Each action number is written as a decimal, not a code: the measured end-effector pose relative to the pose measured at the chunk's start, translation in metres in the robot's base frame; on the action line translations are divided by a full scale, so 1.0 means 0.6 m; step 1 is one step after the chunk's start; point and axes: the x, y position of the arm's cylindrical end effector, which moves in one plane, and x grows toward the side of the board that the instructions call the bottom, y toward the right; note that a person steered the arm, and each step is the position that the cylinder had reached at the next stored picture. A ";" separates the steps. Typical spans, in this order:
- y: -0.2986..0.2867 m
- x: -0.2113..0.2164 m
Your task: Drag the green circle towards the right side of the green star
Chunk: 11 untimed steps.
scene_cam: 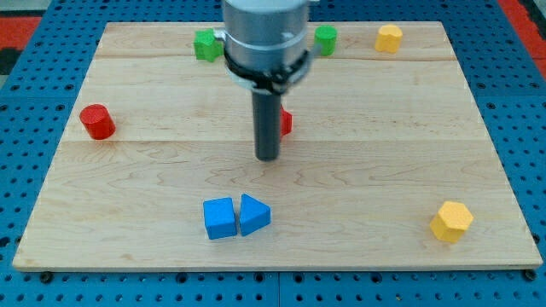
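The green circle sits near the view's top, just right of the arm's body. The green star sits at the top, left of the arm's body, partly hidden by it. My tip rests on the board's middle, well below both green blocks. A red block is mostly hidden behind the rod, just up and right of the tip.
A red cylinder stands at the left. A blue cube and a blue triangle sit side by side below the tip. A yellow block is at top right, a yellow hexagon at bottom right. The wooden board ends at blue pegboard.
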 end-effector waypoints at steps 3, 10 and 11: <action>0.115 -0.210; 0.078 -0.410; 0.016 -0.395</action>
